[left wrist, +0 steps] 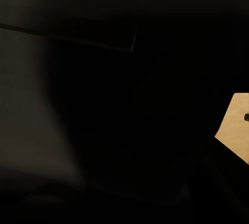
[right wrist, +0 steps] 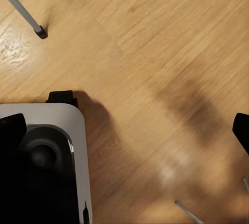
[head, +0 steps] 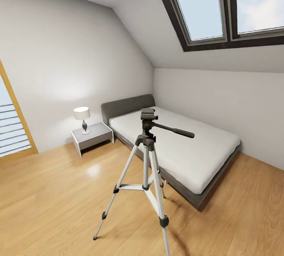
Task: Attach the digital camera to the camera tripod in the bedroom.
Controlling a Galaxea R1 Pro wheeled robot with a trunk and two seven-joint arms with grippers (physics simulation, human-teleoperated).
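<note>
From the head view, the tall camera tripod (head: 148, 177) with silver metal legs, black joints and a black head stands on the light wood floor (head: 51, 192) in the near middle of the white-walled attic bedroom, its long black handle (head: 173, 130) pointing right. Its head carries nothing. Just beyond it lies the low grey bed (head: 177, 145) with a white mattress, running toward the far wall. Left of the bed, a small white and grey nightstand (head: 92, 136) bears a table lamp (head: 82, 118) with a white shade. A dark-framed skylight (head: 221, 7) sits in the sloped ceiling at upper right.

The left wrist view is almost wholly dark; a small patch of wood floor (left wrist: 236, 125) shows at one edge, and I cannot tell how that gripper stands.

The right wrist view looks down on the floor, with one silver tripod leg ending in a black foot (right wrist: 40, 32), and a grey and black part of the robot's base (right wrist: 46, 162). Dark finger tips (right wrist: 241, 130) show well apart at the edges with nothing between them, so the right gripper (right wrist: 127, 130) is spread wide.
</note>
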